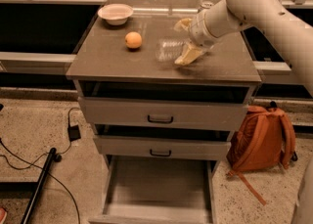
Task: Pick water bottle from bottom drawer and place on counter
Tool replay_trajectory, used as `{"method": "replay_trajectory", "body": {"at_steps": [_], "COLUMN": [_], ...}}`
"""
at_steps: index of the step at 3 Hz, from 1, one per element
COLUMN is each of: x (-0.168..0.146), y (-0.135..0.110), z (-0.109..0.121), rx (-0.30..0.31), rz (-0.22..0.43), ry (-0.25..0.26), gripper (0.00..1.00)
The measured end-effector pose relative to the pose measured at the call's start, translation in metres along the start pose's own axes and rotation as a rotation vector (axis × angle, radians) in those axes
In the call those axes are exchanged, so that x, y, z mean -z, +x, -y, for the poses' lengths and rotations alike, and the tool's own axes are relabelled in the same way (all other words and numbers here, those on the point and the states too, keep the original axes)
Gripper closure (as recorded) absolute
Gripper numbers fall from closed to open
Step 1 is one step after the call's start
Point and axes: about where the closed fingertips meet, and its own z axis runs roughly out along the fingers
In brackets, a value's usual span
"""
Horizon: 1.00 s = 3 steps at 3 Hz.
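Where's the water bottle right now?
The water bottle lies on its side on the counter, just right of the orange, with the gripper at its right end.
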Motion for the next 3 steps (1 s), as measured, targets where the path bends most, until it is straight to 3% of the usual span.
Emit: {"method": "replay_trajectory", "body": {"at_steps": [2, 3], "x": [0.0, 0.017], "y": [0.0, 0.011], "z": [0.0, -0.003], "rx": [0.0, 0.011], "rz": [0.0, -0.062], "ry": [0.0, -0.015], "gripper": [0.0, 0.0]}}
